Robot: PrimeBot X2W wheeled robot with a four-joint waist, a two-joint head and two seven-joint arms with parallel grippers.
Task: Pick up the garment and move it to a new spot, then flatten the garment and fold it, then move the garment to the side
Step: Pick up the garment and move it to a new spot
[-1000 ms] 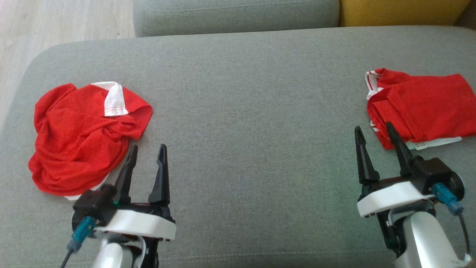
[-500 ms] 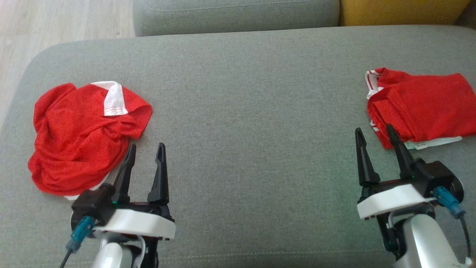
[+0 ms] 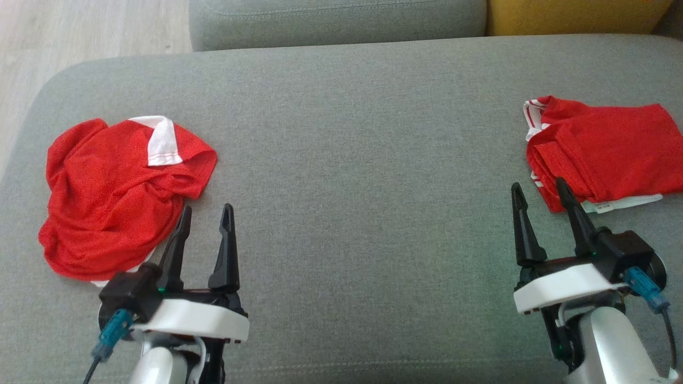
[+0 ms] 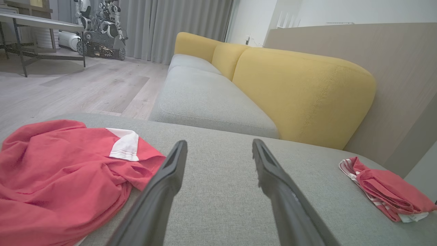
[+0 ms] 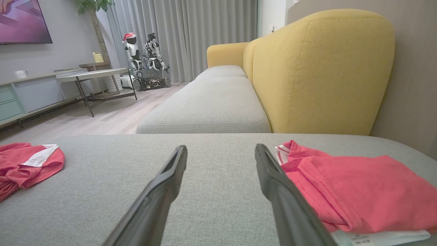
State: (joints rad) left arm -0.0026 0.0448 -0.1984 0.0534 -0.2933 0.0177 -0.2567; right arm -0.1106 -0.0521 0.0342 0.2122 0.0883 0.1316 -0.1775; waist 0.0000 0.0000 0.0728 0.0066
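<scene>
Grey sofa seat cushion [image 3: 352,133] spans the head view, with bare fabric across its whole middle. Yellow backrest [image 4: 300,92] stands beyond it in the wrist views.

Crumpled red garment [image 3: 112,197], a jersey-like top, lies heaped and wrinkled at the cushion's left end, near the rounded edge. Not held, not spread. Folded red garment [image 3: 603,152] sits at the far right end, well apart from the heap. It looks already dealt with, so the crumpled one reads as the piece to work.

Left gripper [image 3: 207,209]: jaws spread wide, nothing between them, just beside the heap's near-right edge. Contact with the cloth not clear. Right gripper [image 3: 538,184]: jaws likewise wide and empty, just beside the folded piece's near-left corner.

White trim panel [image 3: 160,141] shows on top of the heap, toward the back.

Step in hand, as judged: the very start, pickup not yet made. The next move calls for the left gripper to swing left over the heap, come down on a raised fold, pinch through enough layers, then carry it to the bare middle. Risk: catching one thin layer and only dragging it.
</scene>
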